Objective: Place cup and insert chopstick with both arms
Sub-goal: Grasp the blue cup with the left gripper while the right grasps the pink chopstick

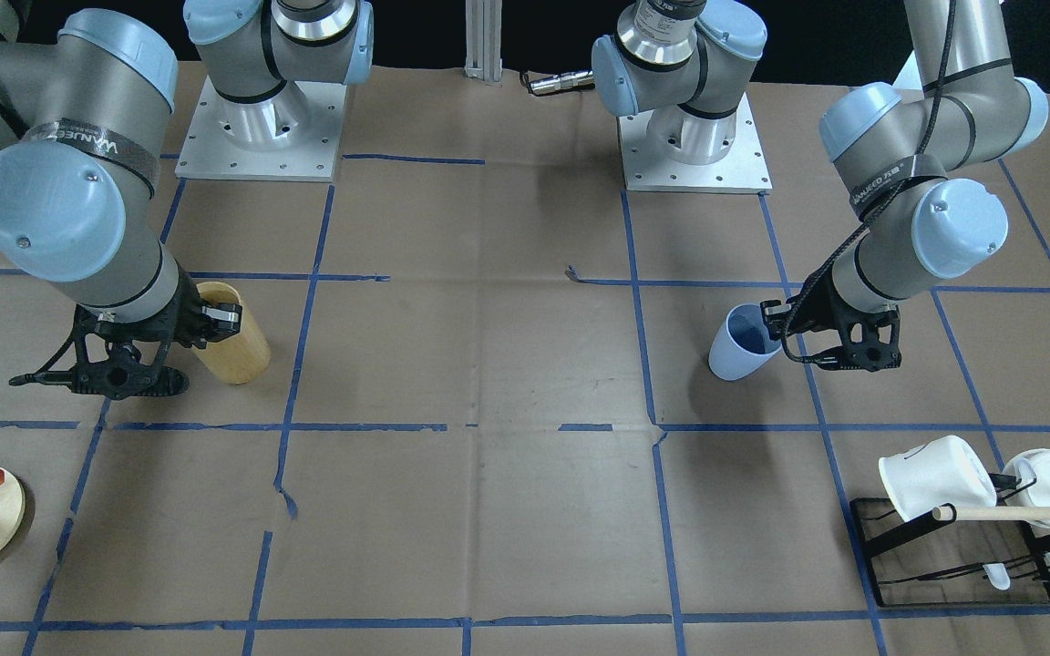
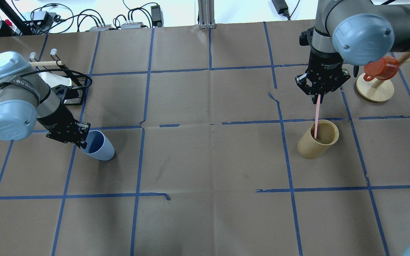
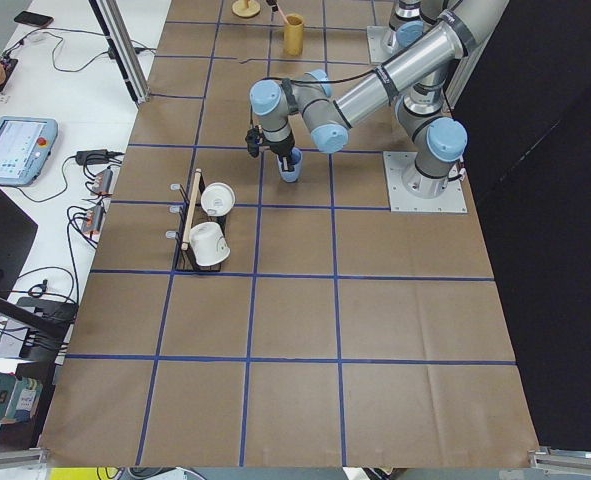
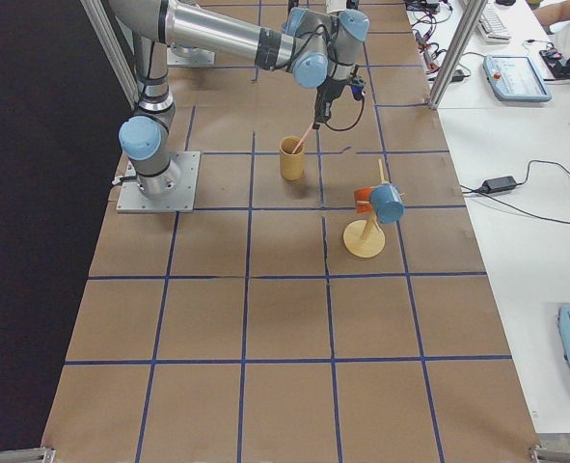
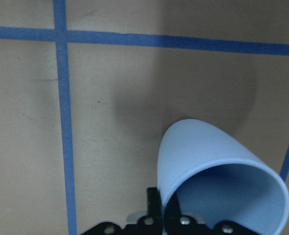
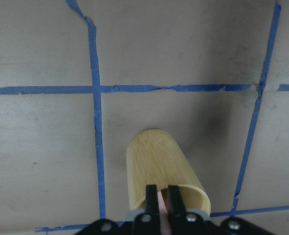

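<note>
The light blue cup is on the table's left side and leans a little. My left gripper is shut on its rim, one finger inside and one outside, as the left wrist view shows on the cup. I cannot tell whether the cup's base touches the table. My right gripper is shut on the top of the pale pink chopstick. The stick's lower end stands inside a tan wooden cylinder, which the right wrist view shows just below the fingers.
A black rack with white mugs and a wooden dowel stands beyond the left gripper. A round wooden stand with an orange cup is to the right of the right gripper. Blue tape lines grid the brown table.
</note>
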{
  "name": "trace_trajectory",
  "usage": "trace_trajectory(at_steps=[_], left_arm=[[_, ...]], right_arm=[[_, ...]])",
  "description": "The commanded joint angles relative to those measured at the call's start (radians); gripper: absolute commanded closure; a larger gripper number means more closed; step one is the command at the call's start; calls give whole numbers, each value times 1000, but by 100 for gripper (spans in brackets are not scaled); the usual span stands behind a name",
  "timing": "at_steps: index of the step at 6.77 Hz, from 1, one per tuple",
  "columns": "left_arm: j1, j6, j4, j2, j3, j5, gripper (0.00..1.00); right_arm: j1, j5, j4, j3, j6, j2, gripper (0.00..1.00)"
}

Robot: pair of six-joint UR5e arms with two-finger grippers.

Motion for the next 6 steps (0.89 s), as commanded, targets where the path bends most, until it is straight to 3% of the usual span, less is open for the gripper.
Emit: trace_trajectory(at_steps=[1, 3, 6], left_arm=[[-54, -32, -14, 8, 49, -7, 100], [-203, -269, -8, -8, 114, -13, 100], [-451, -614, 3, -86, 229, -36, 100]], right_arm=[[0, -10, -3, -17, -2, -1, 90], [0, -11, 19, -74, -3, -11, 90], [12, 34, 150, -270, 6, -31, 89]])
